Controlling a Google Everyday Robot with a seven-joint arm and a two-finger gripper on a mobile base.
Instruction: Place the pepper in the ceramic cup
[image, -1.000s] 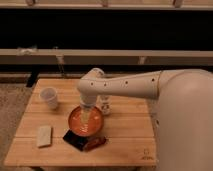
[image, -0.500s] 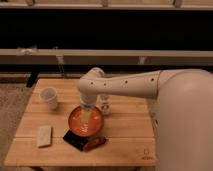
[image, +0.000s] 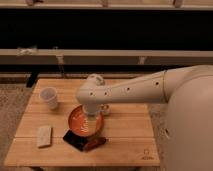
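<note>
We log the gripper (image: 89, 125) unmoved above the orange bowl (image: 73, 118) (grip state: cannot tell), the pepper (image: 95, 144) lying beside it, so no progress.

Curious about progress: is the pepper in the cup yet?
Out. The pepper lies in front of the orange bowl, well apart from the ceramic cup. The gripper hangs over that bowl.

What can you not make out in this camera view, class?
All in the camera view.
Gripper, low over the orange bowl: its tip blends into the bowl's inside.
White bottle: partly behind the arm.
Black card: far edge hidden by the bowl.
Pepper, at the card's right end: too small to see its shape.
Robot body: cut off at the right edge.
</note>
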